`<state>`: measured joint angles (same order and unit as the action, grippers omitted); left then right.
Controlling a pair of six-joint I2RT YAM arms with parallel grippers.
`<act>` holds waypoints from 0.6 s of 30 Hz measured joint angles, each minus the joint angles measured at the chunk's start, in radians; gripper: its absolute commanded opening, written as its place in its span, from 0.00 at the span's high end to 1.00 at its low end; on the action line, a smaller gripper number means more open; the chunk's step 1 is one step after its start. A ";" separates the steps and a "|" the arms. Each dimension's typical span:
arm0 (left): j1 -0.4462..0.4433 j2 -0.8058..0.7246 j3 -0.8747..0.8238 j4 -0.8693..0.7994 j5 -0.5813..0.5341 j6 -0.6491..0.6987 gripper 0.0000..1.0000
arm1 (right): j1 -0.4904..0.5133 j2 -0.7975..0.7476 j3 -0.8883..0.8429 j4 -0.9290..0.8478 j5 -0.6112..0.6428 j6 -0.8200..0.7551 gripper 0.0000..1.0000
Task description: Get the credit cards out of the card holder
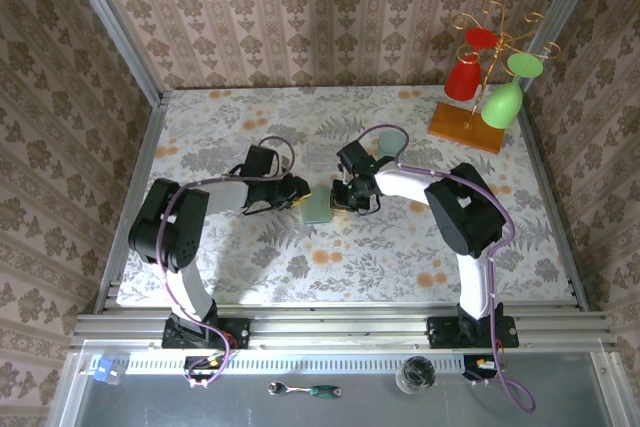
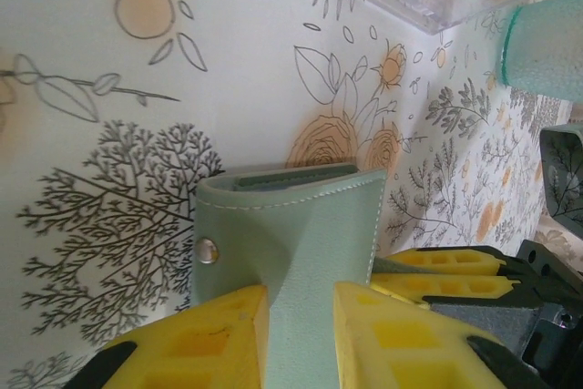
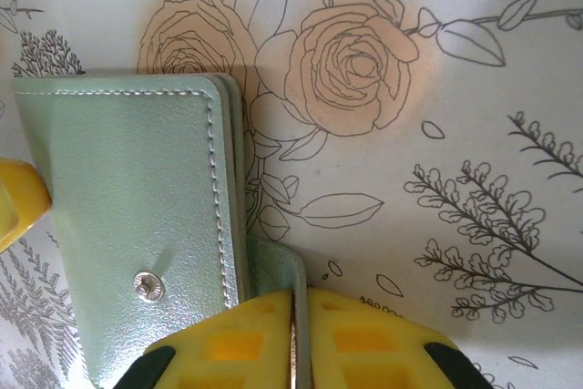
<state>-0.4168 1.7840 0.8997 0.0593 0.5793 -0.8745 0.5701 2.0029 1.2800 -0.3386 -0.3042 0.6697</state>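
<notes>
The card holder (image 2: pixel 291 243) looks soft and floppy: left gripper (image 2: pixel 301 296) is part open at its body, right gripper (image 3: pixel 299 305) pinches its thin flap.

Card holder (image 1: pixel 316 209) between left tool (image 1: pixel 300 204) and right tool (image 1: pixel 338 201), cup (image 1: pixel 389 143) behind, rack (image 1: pixel 468 128) far right

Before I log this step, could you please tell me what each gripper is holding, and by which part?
The left gripper holds nothing, part open at the wallet's folded body; the right gripper pinches the wallet's thin flap.
</notes>
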 measured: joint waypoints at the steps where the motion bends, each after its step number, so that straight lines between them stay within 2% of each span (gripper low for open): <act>1: 0.005 -0.003 -0.002 0.001 0.000 0.000 0.74 | -0.001 0.000 0.000 0.000 0.000 0.000 0.94; 9: 0.030 -0.013 -0.008 0.018 0.006 0.000 0.74 | -0.014 -0.012 0.000 -0.018 0.008 -0.015 0.97; 18: 0.085 -0.041 -0.043 0.022 0.013 0.005 0.75 | -0.040 -0.108 0.009 -0.134 0.032 -0.088 0.98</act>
<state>-0.3317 1.7428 0.8570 0.0814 0.5919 -0.8696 0.5301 1.8950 1.2888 -0.4728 -0.2726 0.5816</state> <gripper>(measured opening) 0.254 0.071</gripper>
